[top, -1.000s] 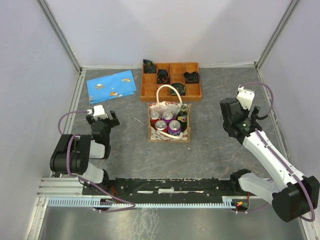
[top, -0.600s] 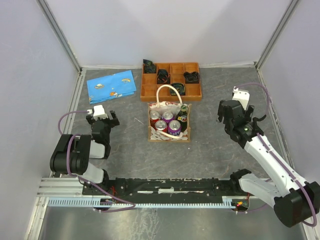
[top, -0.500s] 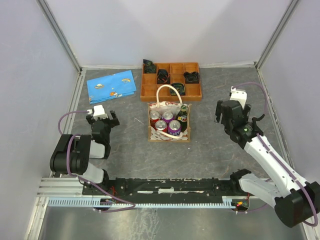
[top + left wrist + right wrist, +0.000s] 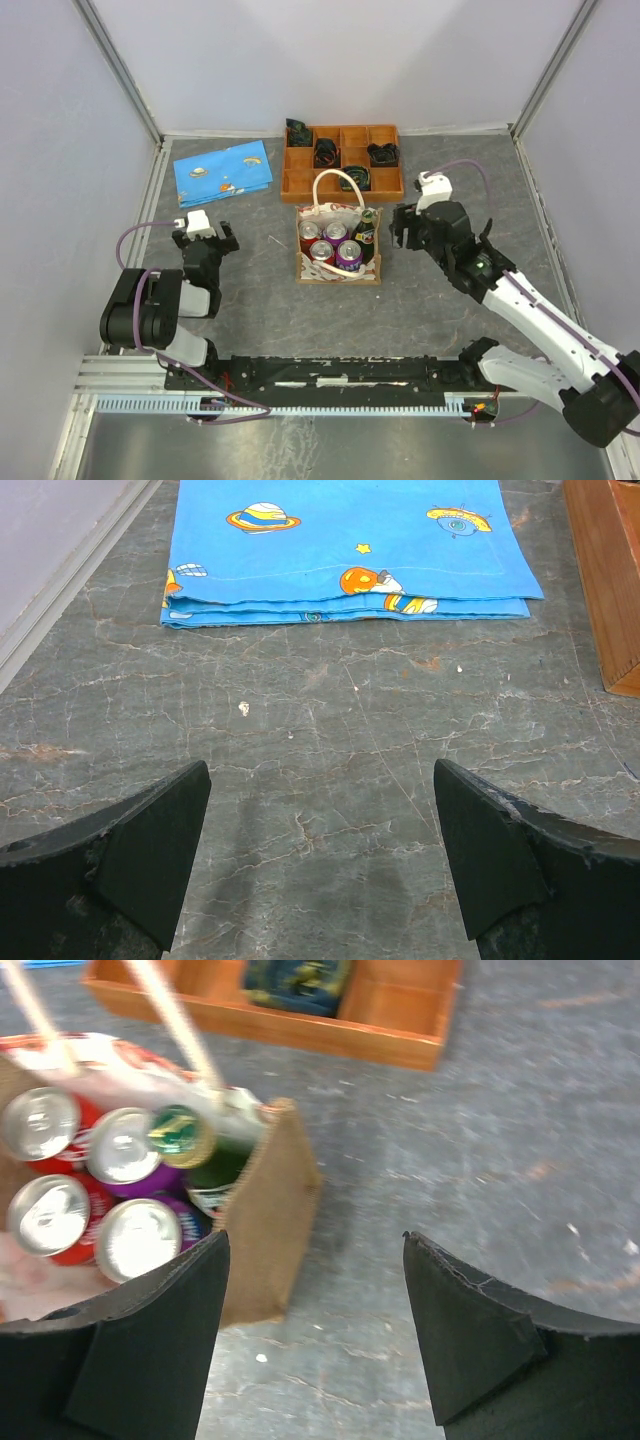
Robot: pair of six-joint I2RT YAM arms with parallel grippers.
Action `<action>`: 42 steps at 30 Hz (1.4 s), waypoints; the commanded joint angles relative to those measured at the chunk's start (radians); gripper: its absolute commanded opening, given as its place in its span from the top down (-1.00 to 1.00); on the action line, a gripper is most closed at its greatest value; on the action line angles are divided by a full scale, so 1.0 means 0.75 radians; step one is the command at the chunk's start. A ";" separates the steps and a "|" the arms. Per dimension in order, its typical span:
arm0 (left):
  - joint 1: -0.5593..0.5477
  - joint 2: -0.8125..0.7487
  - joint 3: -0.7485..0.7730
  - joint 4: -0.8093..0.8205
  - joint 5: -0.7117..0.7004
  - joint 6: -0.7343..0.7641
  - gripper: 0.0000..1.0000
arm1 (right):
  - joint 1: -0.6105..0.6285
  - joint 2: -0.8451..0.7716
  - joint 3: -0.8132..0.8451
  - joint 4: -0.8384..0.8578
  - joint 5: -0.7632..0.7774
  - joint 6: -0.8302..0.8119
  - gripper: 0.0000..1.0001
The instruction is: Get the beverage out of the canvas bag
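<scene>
The canvas bag (image 4: 337, 281) stands in the middle of the table, cream with a looped handle and a tan-brown side (image 4: 268, 1225). It holds several cans (image 4: 334, 244) and a green bottle (image 4: 368, 224) at its right rear corner; the bottle (image 4: 200, 1156) and the cans (image 4: 135, 1235) also show in the right wrist view. My right gripper (image 4: 405, 229) is open and empty, just right of the bag, above the table. My left gripper (image 4: 206, 238) is open and empty at the left, low over the table.
An orange compartment tray (image 4: 392, 190) with dark items stands behind the bag, and shows in the right wrist view (image 4: 330, 1035). A folded blue cloth (image 4: 222, 172) (image 4: 350, 540) lies at the back left, ahead of the left gripper. Walls enclose the table.
My right arm has swung left from the right side toward the bag, its gripper still open. The left arm has not moved.
</scene>
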 commanded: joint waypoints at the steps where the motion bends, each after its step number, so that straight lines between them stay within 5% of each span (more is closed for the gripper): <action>1: 0.003 0.004 0.031 0.037 -0.014 0.005 -0.99 | 0.078 0.056 0.065 0.206 -0.194 -0.085 -0.56; 12: 0.002 0.003 0.032 0.036 -0.014 0.005 -0.98 | 0.132 0.245 0.134 0.350 -0.328 -0.153 -0.55; 42: 0.003 0.004 0.031 0.037 -0.014 0.005 -0.99 | 0.149 0.545 0.111 0.542 -0.070 -0.203 -0.27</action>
